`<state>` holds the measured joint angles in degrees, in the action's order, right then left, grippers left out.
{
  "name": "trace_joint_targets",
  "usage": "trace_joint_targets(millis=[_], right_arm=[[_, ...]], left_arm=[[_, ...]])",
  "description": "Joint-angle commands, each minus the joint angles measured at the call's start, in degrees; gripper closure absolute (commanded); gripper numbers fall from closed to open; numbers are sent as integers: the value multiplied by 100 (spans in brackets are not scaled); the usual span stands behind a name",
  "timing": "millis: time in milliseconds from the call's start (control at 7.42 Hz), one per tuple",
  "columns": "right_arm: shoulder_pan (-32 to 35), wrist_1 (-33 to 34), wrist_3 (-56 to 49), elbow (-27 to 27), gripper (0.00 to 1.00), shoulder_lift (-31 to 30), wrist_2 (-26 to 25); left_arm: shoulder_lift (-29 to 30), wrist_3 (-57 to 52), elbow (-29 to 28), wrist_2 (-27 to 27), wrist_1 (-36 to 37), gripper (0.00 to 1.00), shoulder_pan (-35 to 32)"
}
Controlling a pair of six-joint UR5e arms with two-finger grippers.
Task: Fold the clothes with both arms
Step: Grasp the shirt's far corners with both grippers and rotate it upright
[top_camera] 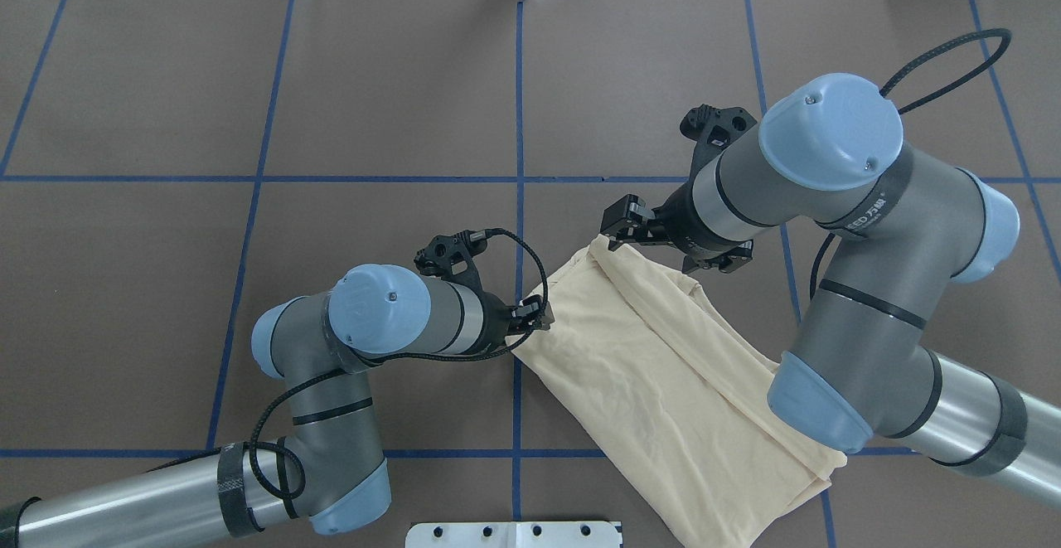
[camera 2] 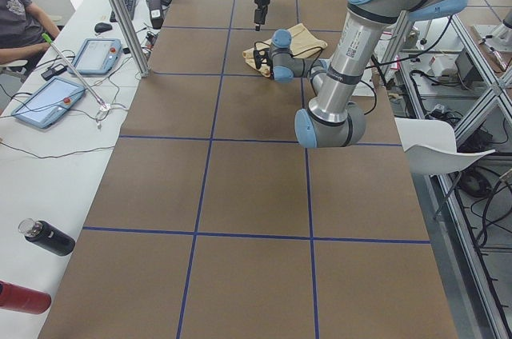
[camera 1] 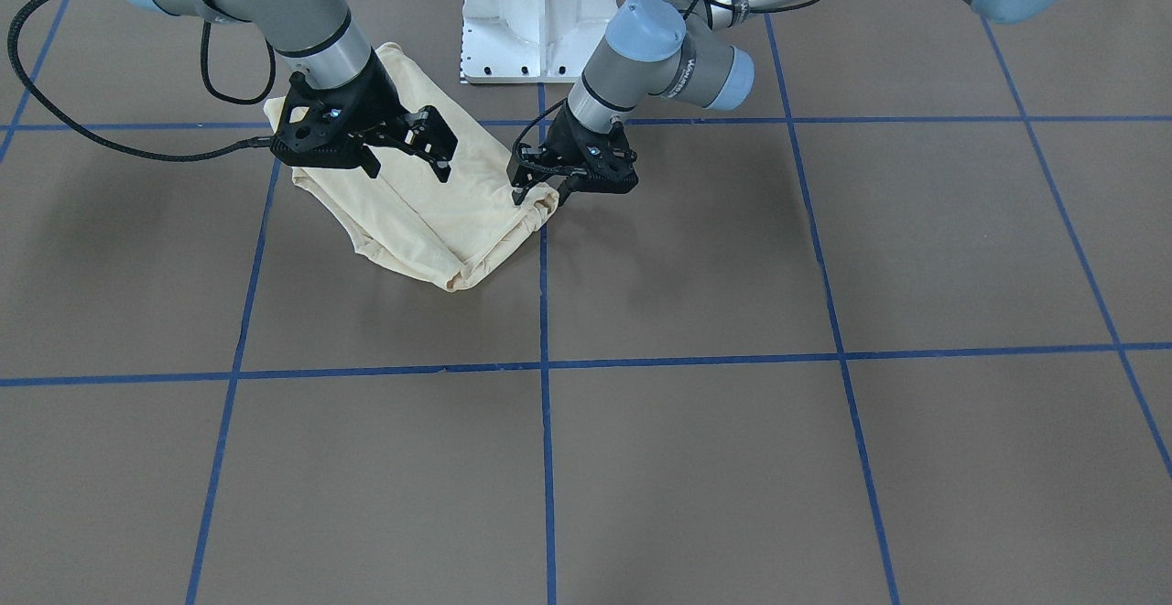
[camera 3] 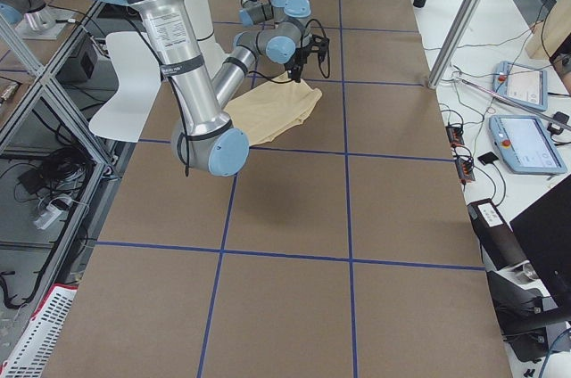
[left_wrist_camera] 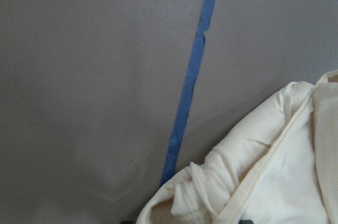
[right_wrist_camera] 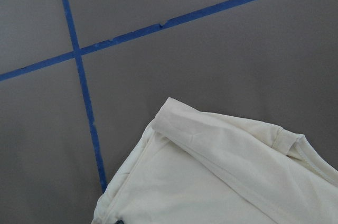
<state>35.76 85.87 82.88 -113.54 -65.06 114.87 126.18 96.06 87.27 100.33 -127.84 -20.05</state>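
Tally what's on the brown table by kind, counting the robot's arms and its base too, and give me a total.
T-shirt: 1
Robot arms: 2, the left arm and the right arm
White pedestal base: 1
Total: 4

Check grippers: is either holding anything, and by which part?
Left gripper has its fingertips either side of the T-shirt at a bunched corner, but a closed grip cannot be confirmed. Right gripper hangs open above it, holding nothing.

T-shirt [top_camera: 663,382] partly behind right arm [top_camera: 862,341], apparently
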Motion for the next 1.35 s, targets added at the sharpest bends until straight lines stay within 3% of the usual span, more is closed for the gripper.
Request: trace_joint_targets(millis=[0, 135, 539, 1213], right_arm=[[10, 0, 0, -2, 0, -7, 1], [10, 0, 0, 7, 0, -15, 1], [89, 0, 0, -2, 0, -24, 35], [274, 0, -113, -2, 0, -86, 115]], left_arm=[[3, 9, 27, 13, 22, 75, 36], [3, 0, 44, 22, 48, 98, 36], [-41, 0, 273, 22, 84, 100, 10], [-41, -236, 81, 22, 470, 100, -947]])
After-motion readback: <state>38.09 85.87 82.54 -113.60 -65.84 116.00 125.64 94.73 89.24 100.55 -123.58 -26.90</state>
